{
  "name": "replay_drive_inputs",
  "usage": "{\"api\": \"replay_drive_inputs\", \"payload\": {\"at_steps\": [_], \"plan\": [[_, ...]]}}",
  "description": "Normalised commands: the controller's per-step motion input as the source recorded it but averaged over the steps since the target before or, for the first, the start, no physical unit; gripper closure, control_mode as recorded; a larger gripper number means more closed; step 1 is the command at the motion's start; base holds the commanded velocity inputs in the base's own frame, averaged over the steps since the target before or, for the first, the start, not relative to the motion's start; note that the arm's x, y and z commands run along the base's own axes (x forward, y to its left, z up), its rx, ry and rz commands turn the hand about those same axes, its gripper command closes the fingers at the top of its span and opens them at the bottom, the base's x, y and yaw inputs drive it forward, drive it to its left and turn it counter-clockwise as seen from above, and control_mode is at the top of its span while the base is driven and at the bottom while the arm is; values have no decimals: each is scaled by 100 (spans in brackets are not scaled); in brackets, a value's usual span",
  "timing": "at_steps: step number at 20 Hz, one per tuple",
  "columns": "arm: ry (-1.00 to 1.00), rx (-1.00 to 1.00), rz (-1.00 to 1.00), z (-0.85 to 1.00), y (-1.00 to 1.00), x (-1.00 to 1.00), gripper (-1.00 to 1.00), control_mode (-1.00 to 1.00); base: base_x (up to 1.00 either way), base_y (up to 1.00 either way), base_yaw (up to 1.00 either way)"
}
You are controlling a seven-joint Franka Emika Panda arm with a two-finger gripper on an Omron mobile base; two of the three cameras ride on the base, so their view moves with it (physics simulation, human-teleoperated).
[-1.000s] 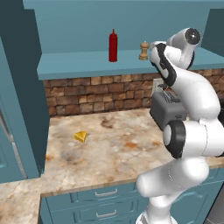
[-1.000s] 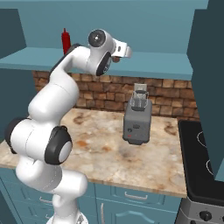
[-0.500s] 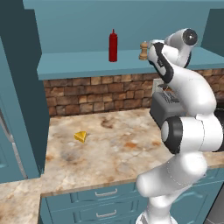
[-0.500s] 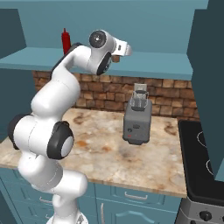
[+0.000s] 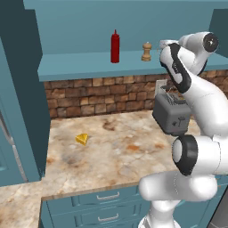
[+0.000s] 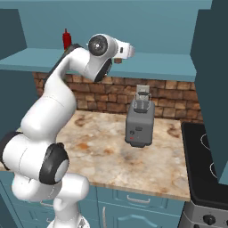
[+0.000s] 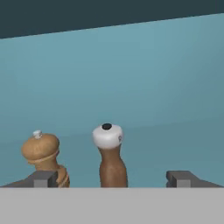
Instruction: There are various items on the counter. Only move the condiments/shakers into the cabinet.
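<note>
Left base view: I see red bottle (image 5: 115,46) and tan shaker (image 5: 146,51) upright on cabinet shelf (image 5: 80,65); cheese (image 5: 82,139) alone on open tabletop (image 5: 111,156).
Right base view: toaster (image 6: 140,122) near tabletop's back.
Hand view: hand (image 7: 112,179) spread wide around white-topped shaker (image 7: 109,155), not touching.

Arm raised, claw (image 7: 112,178) wide apart

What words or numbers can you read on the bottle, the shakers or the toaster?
None can be read.
Red bottle: plain red, no label shows.
Tan shaker: plain wood, no writing.
Dark-brown shaker: a small dark mark on its white top, too blurred to read.
Toaster: small light and red marks on its front, too small to read.
</note>
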Motion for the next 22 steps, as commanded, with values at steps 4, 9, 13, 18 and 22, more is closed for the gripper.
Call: {"api": "replay_drive_inputs", "payload": {"at_steps": [4, 9, 13, 18, 22], "plan": [[0, 0, 1, 0, 1, -100, -100, -100, 0, 0, 0], [2, -1, 1, 4, 11, -100, -100, -100, 0, 0, 0], [17, -4, 2, 7, 27, -100, -100, -100, 0, 0, 0], [31, -4, 1, 1, 38, -92, -100, -100, 0, 0, 0], [36, -5, 5, -1, 37, -56, -100, -100, 0, 0, 0]]}}
